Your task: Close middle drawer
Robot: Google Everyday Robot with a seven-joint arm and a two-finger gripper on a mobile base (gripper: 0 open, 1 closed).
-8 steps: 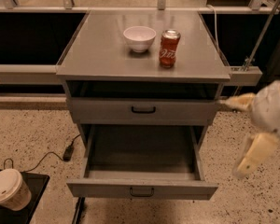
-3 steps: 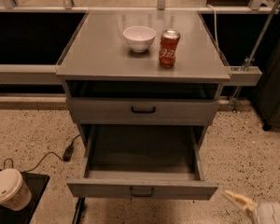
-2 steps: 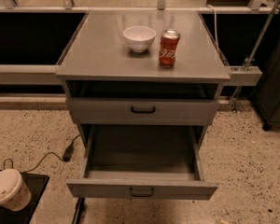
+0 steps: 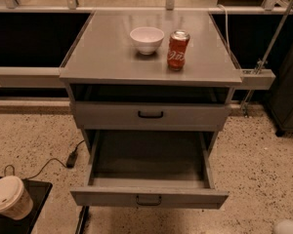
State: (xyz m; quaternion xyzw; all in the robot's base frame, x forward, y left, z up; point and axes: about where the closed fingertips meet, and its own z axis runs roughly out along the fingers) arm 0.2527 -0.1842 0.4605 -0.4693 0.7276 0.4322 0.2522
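Jutting well past the table's (image 4: 102, 57) front edge, the middle drawer (image 4: 185, 198) stands fully open and looks empty. Its front panel runs left to right, parallel to that edge, with a small dark handle (image 4: 148, 200) at its centre. The upper drawer (image 4: 112, 115) sits shut just beneath the front edge. Of the gripper (image 4: 289, 227) only a pale rounded sliver shows, low by the floor off the table's front right corner; whether it is wide or narrow I cannot tell. The drawer thus lies to the gripper's left and a little higher. The panel's long axis runs crosswise to the push needed, which goes straight toward the table's back edge. In my judgement the gripper has to come leftward to face the panel near the handle, since a push at the right end could skew the drawer on its slides. A bowl (image 4: 146, 39) and a can (image 4: 177, 50) stand side by side on the tabletop, the can just right of the bowl. A cup (image 4: 9, 199) sits low off the front left corner.
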